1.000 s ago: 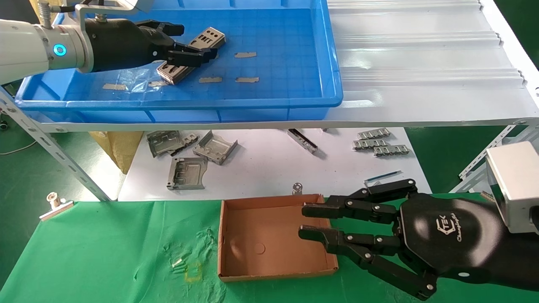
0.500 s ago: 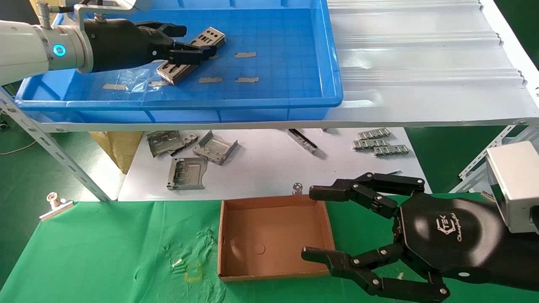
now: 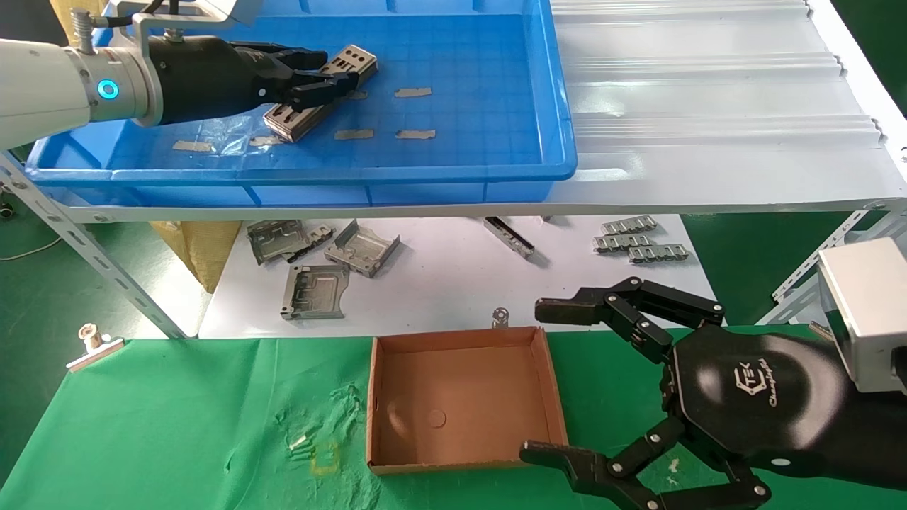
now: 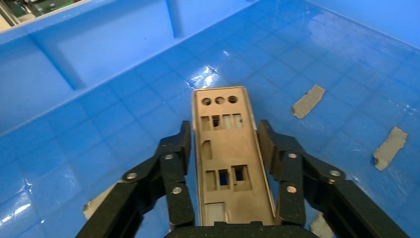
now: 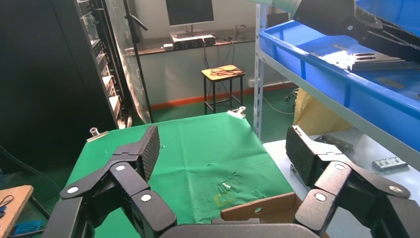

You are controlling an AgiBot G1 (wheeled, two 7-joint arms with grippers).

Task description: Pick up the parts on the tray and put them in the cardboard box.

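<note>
Left pincer (image 4: 223, 148) straddles a metal plate (image 4: 225, 148) near the tray's (image 3: 453, 172) middle, fingers just beside its edges to grip, while the right pincer (image 3: 560, 382) waits wide open at the cardboard box's (image 3: 375, 397) three o'clock.

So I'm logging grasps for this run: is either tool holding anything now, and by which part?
The left tool straddles a metal plate in the blue tray across its long edges near mid-length; contact can't be told. The right tool, open beside the cardboard box, holds nothing.
</note>
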